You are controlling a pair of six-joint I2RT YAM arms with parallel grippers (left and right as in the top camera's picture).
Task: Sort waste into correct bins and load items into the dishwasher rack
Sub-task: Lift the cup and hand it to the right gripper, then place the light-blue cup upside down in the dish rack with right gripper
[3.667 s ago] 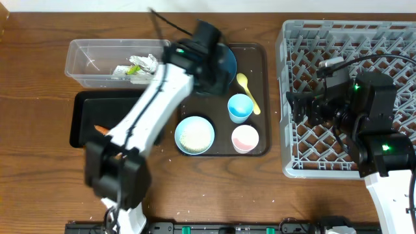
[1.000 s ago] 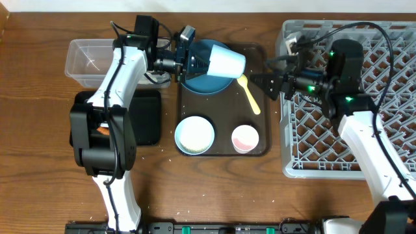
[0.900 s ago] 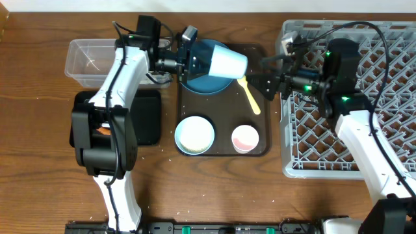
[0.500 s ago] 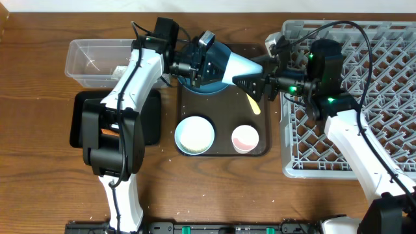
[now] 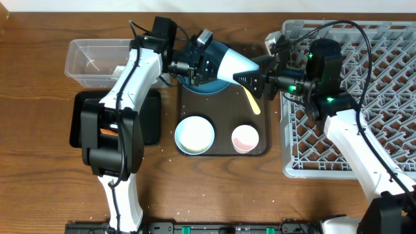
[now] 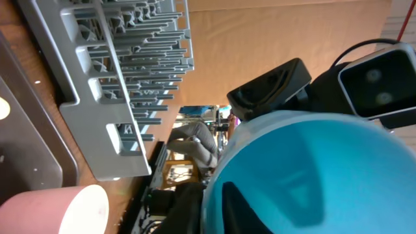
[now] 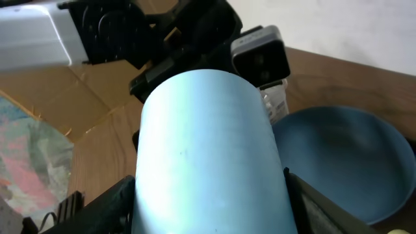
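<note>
Hanging sideways above dark blue bowl (image 5: 213,85): light blue cup (image 5: 235,64), long axis left-right, rim pinched in left tool (image 5: 207,62), base nested between right tool (image 5: 255,75) fingers; closure there impossible to tell.

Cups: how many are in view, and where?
2. The light blue cup is held in the air over the dark blue bowl; the pink cup stands on the brown tray. None seems hidden.
</note>
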